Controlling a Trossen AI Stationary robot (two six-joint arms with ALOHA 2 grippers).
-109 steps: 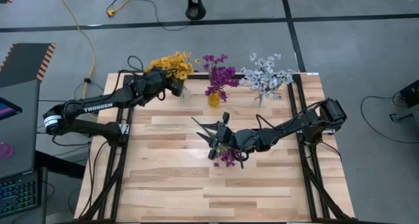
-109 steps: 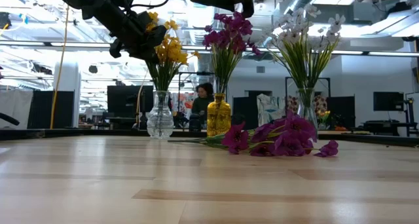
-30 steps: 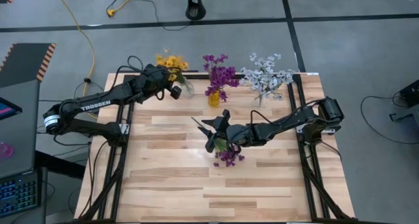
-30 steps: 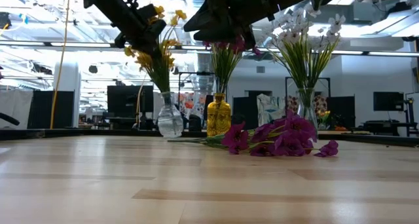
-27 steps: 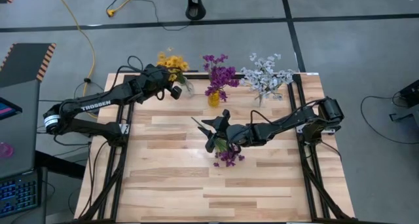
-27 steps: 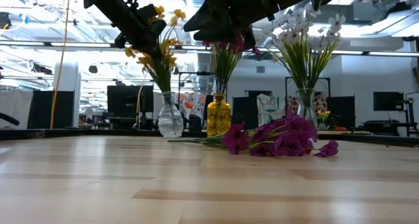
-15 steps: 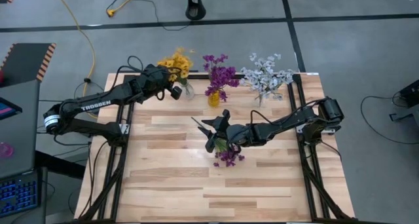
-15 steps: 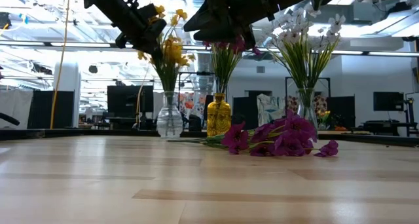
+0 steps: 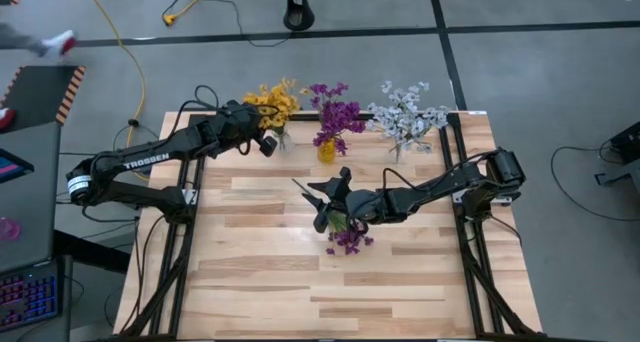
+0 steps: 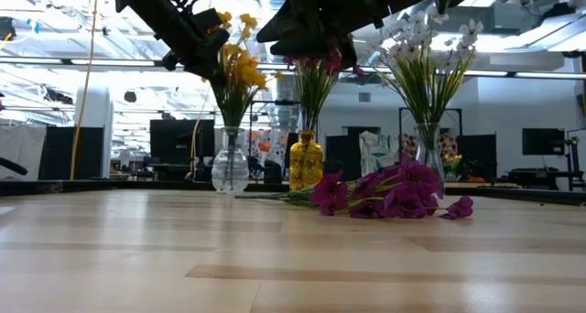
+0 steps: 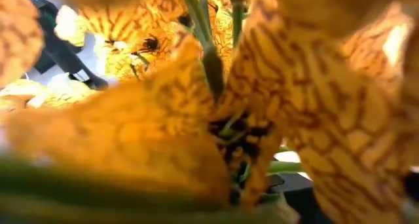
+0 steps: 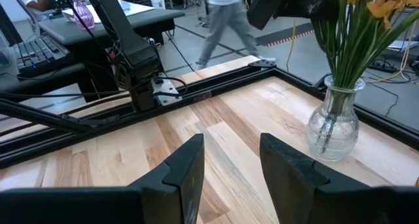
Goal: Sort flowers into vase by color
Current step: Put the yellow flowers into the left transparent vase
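Note:
Yellow flowers (image 9: 272,100) stand in a clear glass vase (image 10: 229,171) at the far left of the table. My left gripper (image 9: 262,137) is up among their stems and blossoms (image 10: 233,66); yellow petals (image 11: 196,119) fill the left wrist view. Purple flowers (image 9: 347,238) lie flat on the table's middle (image 10: 389,194), their stems (image 9: 305,190) pointing far-left. My right gripper (image 12: 230,160) hovers open above those stems (image 9: 325,207), touching nothing. More purple flowers stand in an amber vase (image 10: 306,162), and white ones in a clear vase (image 10: 428,157).
The three vases stand in a row along the far edge (image 9: 328,147), (image 9: 400,122). The wooden table has bare room on its near half (image 9: 300,292). Black frame rails (image 9: 470,242) run along both sides. A person (image 12: 226,21) walks in the room beyond.
The clear vase with the yellow flowers was tipped a second ago; it now stands upright, with its base a little farther toward the table's left. The yellow bunch swung from leaning to upright. Both arms kept nearly still.

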